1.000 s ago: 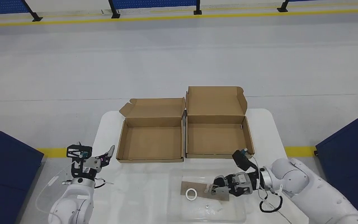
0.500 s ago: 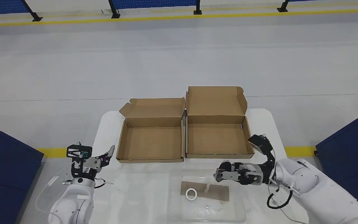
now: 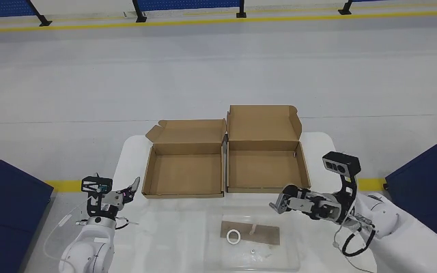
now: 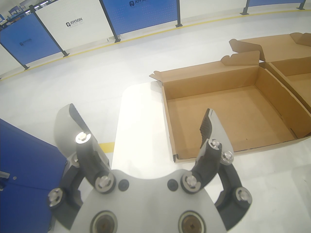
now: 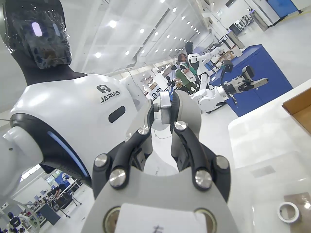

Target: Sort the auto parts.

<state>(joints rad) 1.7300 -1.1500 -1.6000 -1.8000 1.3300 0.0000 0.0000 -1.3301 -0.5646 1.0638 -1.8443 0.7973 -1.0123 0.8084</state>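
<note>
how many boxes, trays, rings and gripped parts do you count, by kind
cardboard boxes: 2
clear tray: 1
white ring: 1
metal part in the right gripper: 1
total: 5

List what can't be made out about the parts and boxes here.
Held part: right wrist view, the right gripper covers its sides, so its shape is unclear.
Small part in the clear tray: top view, too small to identify.
Right box: left wrist view, cut off by the frame edge.
</note>
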